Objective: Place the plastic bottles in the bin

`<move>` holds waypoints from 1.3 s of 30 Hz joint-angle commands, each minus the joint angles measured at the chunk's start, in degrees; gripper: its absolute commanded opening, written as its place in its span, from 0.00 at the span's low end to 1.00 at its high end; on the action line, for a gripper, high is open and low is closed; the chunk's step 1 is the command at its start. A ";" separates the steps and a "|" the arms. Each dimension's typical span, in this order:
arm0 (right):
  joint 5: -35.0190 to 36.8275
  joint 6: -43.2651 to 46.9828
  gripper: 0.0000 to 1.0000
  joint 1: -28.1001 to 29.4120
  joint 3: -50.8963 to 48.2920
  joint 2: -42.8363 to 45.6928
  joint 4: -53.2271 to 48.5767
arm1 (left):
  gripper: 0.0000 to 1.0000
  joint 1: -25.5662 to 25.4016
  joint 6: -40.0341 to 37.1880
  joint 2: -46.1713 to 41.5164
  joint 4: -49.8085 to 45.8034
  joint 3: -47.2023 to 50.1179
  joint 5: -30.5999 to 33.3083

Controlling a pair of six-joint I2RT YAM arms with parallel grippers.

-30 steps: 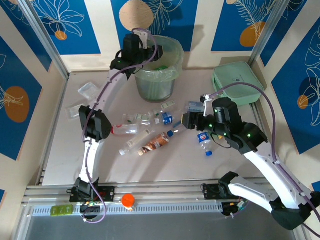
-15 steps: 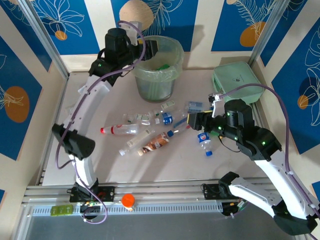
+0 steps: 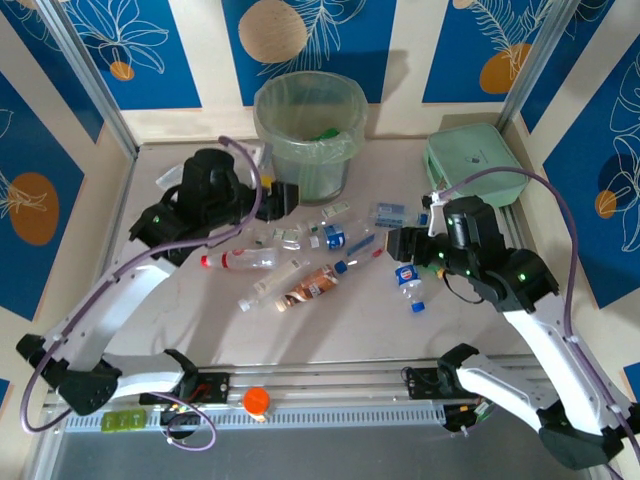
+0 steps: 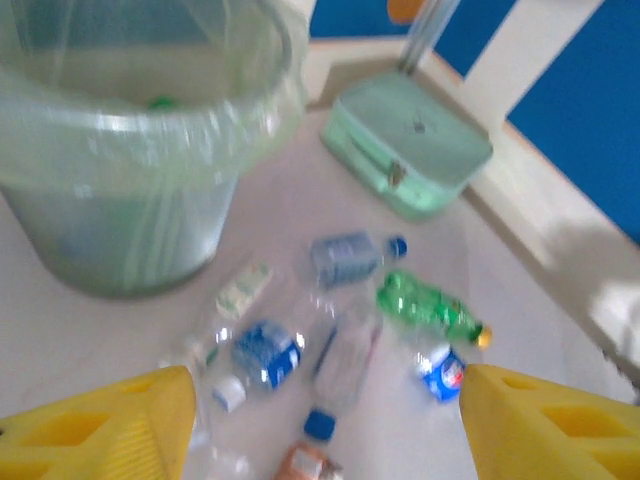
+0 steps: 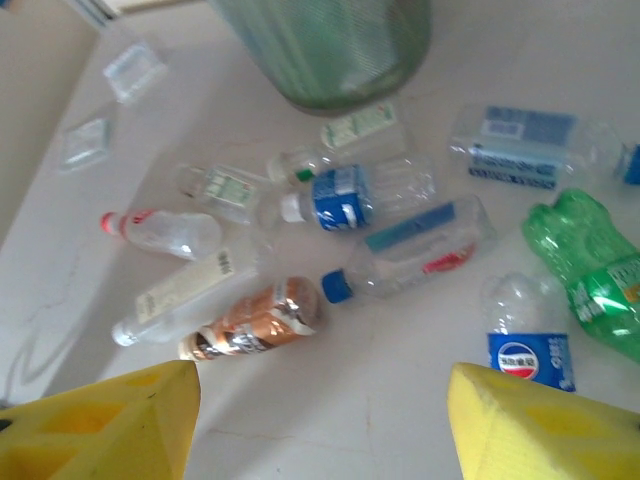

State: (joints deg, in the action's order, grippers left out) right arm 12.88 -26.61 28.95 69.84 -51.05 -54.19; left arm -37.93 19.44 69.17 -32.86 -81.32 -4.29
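Note:
The pale green bin (image 3: pixel 308 130) stands at the back of the table, with bottles inside. Loose plastic bottles lie in front of it: a red-capped clear one (image 3: pixel 240 261), a brown one (image 3: pixel 310 285), a blue-labelled one (image 3: pixel 333 237), a blue-capped clear one (image 5: pixel 410 250), a green one (image 5: pixel 590 270) and a Pepsi-labelled one (image 5: pixel 525 335). My left gripper (image 3: pixel 285 197) hangs open and empty just left of the bin's base. Its yellow fingers (image 4: pixel 100 425) frame the bottles. My right gripper (image 3: pixel 395 243) is open and empty at the pile's right side, above the table near the Pepsi-labelled bottle.
A flat mint green box (image 3: pixel 477 165) sits at the back right. Two clear square trays (image 3: pixel 178 178) lie at the left, beyond my left arm. An orange object (image 3: pixel 257 401) rests on the front rail. Metal posts stand at the back corners.
My left arm has swung from above the bin's rim to beside the bin, still high above the table. My right gripper has drawn back slightly to the right.

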 commanded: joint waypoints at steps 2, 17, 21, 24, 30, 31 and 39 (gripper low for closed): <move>-3.57 -0.77 0.67 -4.60 -4.06 -3.19 -2.82 | 0.70 -2.45 1.69 -4.24 -2.48 10.36 -5.46; 3.50 -2.82 0.70 -12.53 -16.37 -17.58 5.14 | 0.70 -4.69 11.10 -16.05 16.41 38.92 -11.84; 4.25 -1.46 0.71 -13.18 -16.92 -22.94 6.94 | 0.70 -4.69 10.88 -16.54 16.39 40.60 -11.36; 3.37 -1.59 0.72 -13.68 -16.93 -27.33 7.88 | 0.70 -4.69 10.70 -16.95 16.33 41.88 -11.18; 5.19 -1.26 0.72 -11.98 -16.32 -33.42 9.58 | 0.70 -4.65 10.70 -17.62 17.03 43.78 -10.65; 5.29 -1.29 0.72 -11.65 -16.03 -34.48 9.78 | 0.70 -4.63 10.64 -17.63 17.08 43.79 -10.64; 3.62 -1.23 0.70 -9.63 -14.01 -39.92 10.34 | 0.70 -4.66 10.11 -17.65 16.50 43.62 -10.46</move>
State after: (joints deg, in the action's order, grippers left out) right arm 17.61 -28.47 18.79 54.15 -90.74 -44.05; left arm -42.17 29.74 52.53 -16.93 -37.95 -14.59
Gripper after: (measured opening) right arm 0.699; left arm 0.704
